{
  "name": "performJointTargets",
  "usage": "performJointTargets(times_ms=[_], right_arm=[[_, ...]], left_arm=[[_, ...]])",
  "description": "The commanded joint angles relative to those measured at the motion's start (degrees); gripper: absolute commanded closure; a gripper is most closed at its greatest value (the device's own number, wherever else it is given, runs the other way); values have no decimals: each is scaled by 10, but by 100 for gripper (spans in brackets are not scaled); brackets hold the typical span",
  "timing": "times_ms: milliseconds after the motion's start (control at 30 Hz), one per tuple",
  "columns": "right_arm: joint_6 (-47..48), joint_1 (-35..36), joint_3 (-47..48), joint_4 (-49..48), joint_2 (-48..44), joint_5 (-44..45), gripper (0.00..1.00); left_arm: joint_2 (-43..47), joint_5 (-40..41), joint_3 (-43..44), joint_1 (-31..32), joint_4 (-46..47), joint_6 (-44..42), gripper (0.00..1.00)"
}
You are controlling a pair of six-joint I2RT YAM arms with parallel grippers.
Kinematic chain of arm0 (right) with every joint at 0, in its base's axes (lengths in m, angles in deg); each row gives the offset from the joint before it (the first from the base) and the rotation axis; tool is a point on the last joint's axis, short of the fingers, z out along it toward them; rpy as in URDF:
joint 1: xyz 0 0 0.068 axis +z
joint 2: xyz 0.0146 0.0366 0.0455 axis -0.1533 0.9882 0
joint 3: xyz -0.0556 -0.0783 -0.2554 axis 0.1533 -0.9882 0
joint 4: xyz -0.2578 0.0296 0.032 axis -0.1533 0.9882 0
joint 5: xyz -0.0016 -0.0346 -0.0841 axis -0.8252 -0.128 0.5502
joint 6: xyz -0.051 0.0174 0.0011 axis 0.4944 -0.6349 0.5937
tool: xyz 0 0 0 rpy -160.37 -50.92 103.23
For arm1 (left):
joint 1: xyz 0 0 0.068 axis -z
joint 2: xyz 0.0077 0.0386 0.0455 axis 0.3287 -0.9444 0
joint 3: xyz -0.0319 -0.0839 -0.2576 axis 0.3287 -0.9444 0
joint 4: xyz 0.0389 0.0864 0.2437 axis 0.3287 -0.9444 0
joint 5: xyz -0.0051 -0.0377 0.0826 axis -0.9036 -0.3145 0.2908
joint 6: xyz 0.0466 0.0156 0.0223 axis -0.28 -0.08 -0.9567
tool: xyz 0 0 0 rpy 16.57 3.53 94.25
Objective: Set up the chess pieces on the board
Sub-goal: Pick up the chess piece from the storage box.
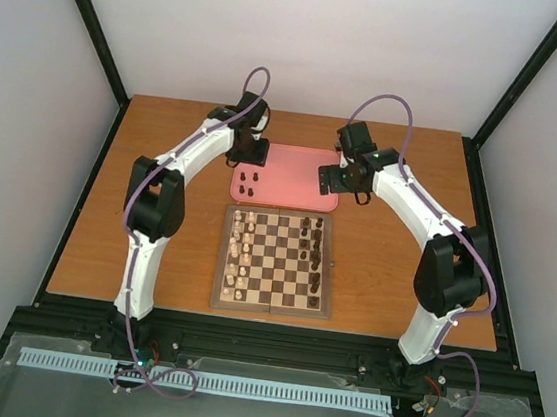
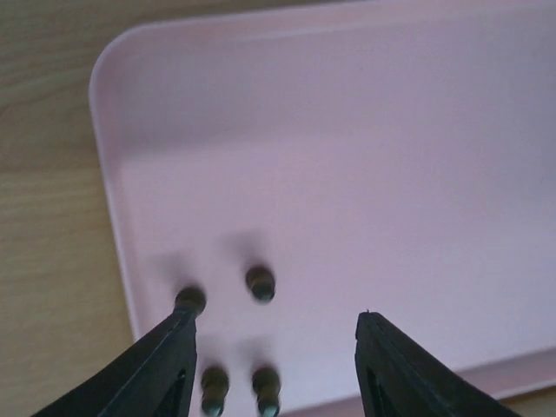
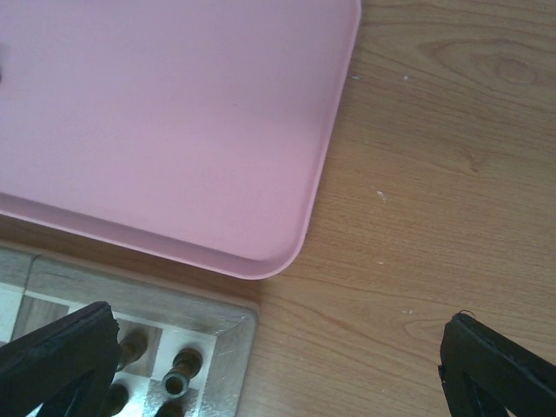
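The wooden worktop (image 1: pixel 392 272) carries the board (image 1: pixel 275 258) in the middle and a pink tray (image 1: pixel 298 171) just beyond its far edge. On the board, white pieces (image 1: pixel 242 250) line the left side and most of the dark chess pieces (image 1: pixel 311 252) line the right. Four more dark ones (image 2: pixel 260 283) stand in a loose cluster near the tray's left end.

The left gripper (image 2: pixel 276 320) hangs over that cluster, half open and holding nothing. The right gripper (image 3: pixel 278 314) is wide open and empty, over the tray's right corner and the board's far right corner.

The step in hand looks like picking one piece off the tray with the left gripper. Two pieces sit close together between its fingers near the bottom of the wrist view, and a third is right by the left finger (image 2: pixel 165 365). Closing there risks pinching two at once or knocking a neighbour over. Better to centre on a single piece (the one set a little apart looks easiest) and come straight down. Close gently on its body and lift vertically before crossing to the board's right side.
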Motion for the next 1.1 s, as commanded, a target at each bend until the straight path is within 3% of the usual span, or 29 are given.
performJointTargets(times_ms=[0, 533, 1067], right_arm=[[7, -21, 16, -12, 14, 0, 0], [13, -39, 33, -7, 43, -34, 0], [11, -39, 34, -3, 50, -49, 0]], left_arm=[[-58, -21, 89, 6, -27, -4, 49], [-124, -29, 106, 11, -43, -7, 66], [-117, 5, 74, 11, -46, -5, 65]])
